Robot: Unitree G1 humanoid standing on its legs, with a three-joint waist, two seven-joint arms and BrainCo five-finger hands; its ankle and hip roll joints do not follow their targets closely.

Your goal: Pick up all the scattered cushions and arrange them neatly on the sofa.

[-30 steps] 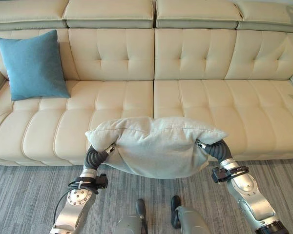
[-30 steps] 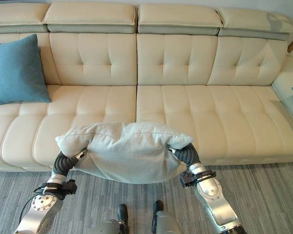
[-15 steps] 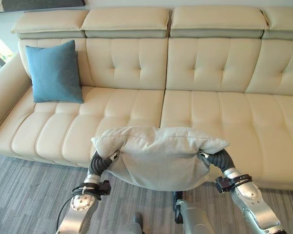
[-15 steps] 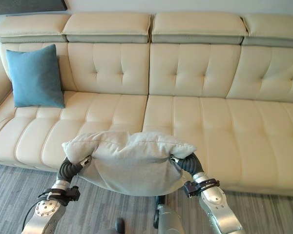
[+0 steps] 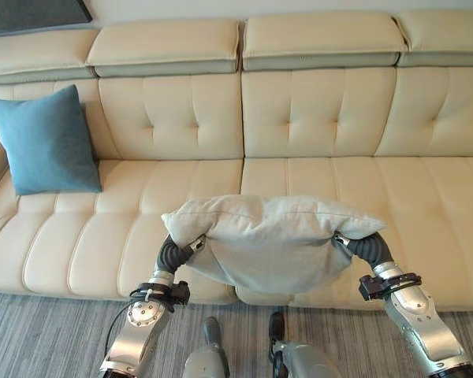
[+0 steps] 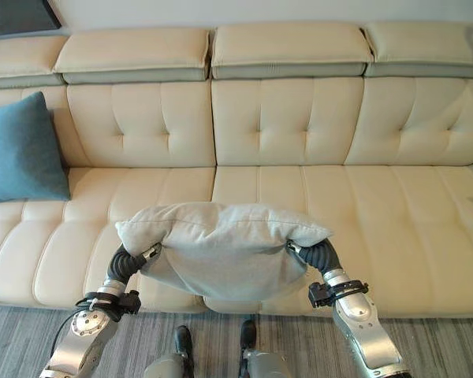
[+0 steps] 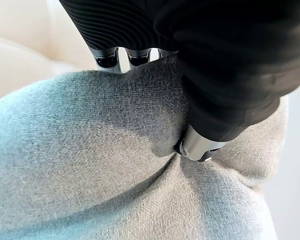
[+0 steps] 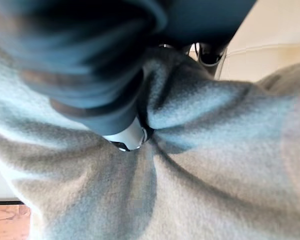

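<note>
Right now I'm holding the light grey cushion (image 5: 272,240) up between both hands, in the air in front of the cream leather sofa (image 5: 315,118), level with the front edge of the seat near the seam between the two middle seat sections. My left hand (image 7: 197,142) grips the cushion's left end: in the left wrist view the thumb presses a deep dimple into the grey fabric while the fingers (image 7: 110,59) reach over the far side of the same fold, so that hand is pinched closed on the cushion. My right hand (image 8: 127,137) does the same on the right end; in the right wrist view its thumb is dug into a crease of the cloth and the fingers (image 8: 210,55) show past the bunched fabric, clamped on it. From the head views the cushion sags a little in the middle, its two top corners poke out past the dark ribbed wrist covers, and its lower edge hangs over the front of the seat. A teal cushion (image 5: 46,142) stands upright at the left end of the sofa, leaning against the tufted backrest, well apart from the one I'm carrying. Grey striped carpet (image 5: 39,335) runs along the foot of the sofa.
</note>
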